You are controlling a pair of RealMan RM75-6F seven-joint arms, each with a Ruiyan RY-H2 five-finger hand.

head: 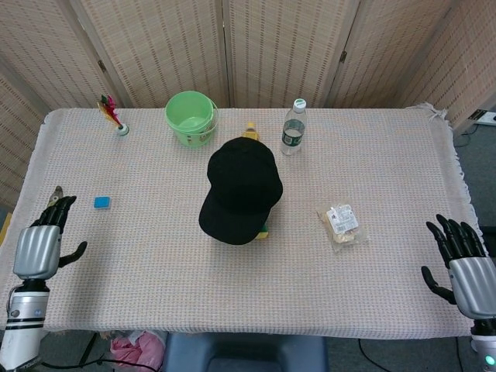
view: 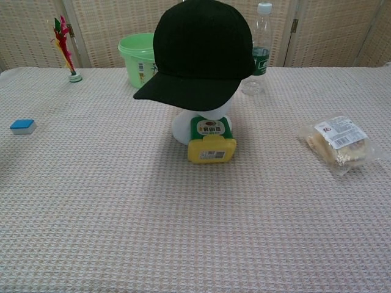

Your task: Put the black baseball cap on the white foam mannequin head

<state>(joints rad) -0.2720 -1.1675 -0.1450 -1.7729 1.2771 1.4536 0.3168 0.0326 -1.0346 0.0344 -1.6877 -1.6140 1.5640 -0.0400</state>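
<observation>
The black baseball cap (head: 240,190) (view: 198,52) sits on the white foam mannequin head (view: 208,119) at the table's middle, brim toward the front; only the head's base shows under it. My left hand (head: 39,246) hangs open at the table's left edge, fingers apart, holding nothing. My right hand (head: 465,271) is open at the right front corner, off the cloth. Neither hand shows in the chest view.
A yellow-green jar (view: 211,140) lies against the mannequin's base. A green bucket (head: 191,118), a water bottle (head: 292,127) and a feathered shuttlecock (head: 112,115) stand at the back. A snack bag (head: 342,223) lies right of centre; a blue block (head: 101,202) lies left.
</observation>
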